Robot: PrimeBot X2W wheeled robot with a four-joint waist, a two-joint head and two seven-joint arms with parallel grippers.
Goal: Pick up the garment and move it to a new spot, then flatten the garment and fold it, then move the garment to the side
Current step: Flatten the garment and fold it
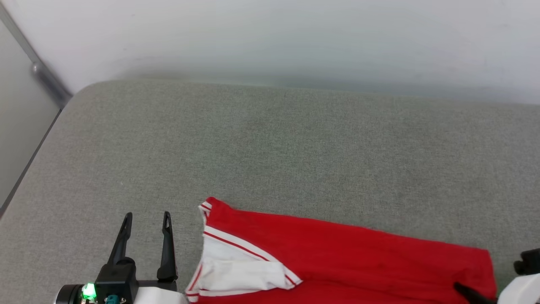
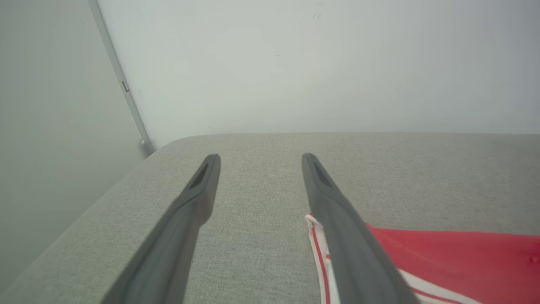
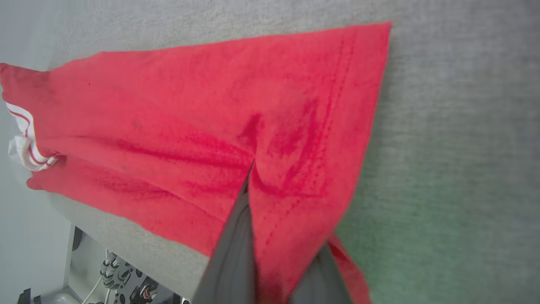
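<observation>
The garment (image 1: 337, 253) lies folded on the grey cushion near its front edge: red fabric, with a white sleeve and red-white striped trim at its left end. My left gripper (image 1: 147, 216) hovers just left of that sleeve end, open, nothing between its fingers. In the left wrist view the garment (image 2: 443, 257) lies right of the left gripper (image 2: 260, 158), partly behind one finger. My right gripper (image 1: 468, 292) is at the garment's right end. In the right wrist view the right gripper (image 3: 261, 185) is shut on the garment (image 3: 190, 118), creases running out from the pinch near the hem.
The grey cushioned surface (image 1: 270, 147) stretches wide behind the garment up to a white wall (image 1: 270, 38). Its rounded left edge drops off beside a metal strip (image 1: 46, 80). The right wrist view shows the cushion's front edge with cables and machine parts (image 3: 126, 283) below it.
</observation>
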